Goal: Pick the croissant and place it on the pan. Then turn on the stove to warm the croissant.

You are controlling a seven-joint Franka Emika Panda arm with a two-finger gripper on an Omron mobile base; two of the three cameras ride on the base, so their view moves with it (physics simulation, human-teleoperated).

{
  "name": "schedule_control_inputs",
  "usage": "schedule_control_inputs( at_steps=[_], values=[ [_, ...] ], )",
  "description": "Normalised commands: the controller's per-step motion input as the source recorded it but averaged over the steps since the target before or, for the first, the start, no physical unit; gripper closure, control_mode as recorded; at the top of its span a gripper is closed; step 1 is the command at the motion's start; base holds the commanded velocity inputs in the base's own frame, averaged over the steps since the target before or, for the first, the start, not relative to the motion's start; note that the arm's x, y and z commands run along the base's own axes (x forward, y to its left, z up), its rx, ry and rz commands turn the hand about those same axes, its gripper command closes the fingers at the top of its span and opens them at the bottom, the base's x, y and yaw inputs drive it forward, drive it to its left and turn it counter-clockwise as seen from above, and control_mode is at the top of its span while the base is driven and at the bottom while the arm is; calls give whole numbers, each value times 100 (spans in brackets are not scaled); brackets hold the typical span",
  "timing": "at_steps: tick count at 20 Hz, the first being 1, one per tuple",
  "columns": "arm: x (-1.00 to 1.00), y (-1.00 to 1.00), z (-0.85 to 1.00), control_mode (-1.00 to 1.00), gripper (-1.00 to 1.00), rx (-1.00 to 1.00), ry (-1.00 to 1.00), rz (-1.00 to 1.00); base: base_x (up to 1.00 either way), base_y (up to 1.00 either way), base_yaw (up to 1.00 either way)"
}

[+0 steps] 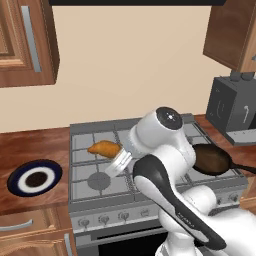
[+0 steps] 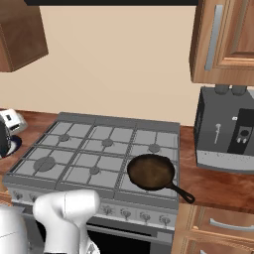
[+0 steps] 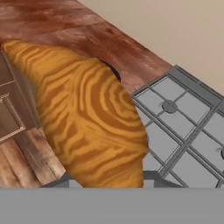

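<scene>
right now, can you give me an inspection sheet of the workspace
surface: wide grey metal gas cooktop set in a brown wooden counter
job's things: golden-orange crescent croissant held above the cooktop's left burners; round dark frying pan on the front right burner, nothing in it
clutter: blue-rimmed round plate on the counter, left
grippers: gripper shut on the croissant
cables: nothing seen
surroundings: grey appliance at right, wooden cabinets above

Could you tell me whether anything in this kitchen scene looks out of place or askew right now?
Only the croissant stands out: it sits up over the left of the stove at the gripper, not on a surface. The pan lies flat and empty on the front right burner.
</scene>
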Motion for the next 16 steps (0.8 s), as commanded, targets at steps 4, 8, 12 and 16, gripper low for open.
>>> schedule_control_inputs(
  at_steps=[4,8,12,16],
  values=[
    [0,-86,19,-100,100,7,0,0,0,0,0],
    [0,-74,9,-100,100,4,0,-1,0,0,0],
    [0,-55,0,-100,100,1,6,-8,0,0,0],
    [3,-42,11,-100,100,0,27,-17,0,0,0]
  ],
)
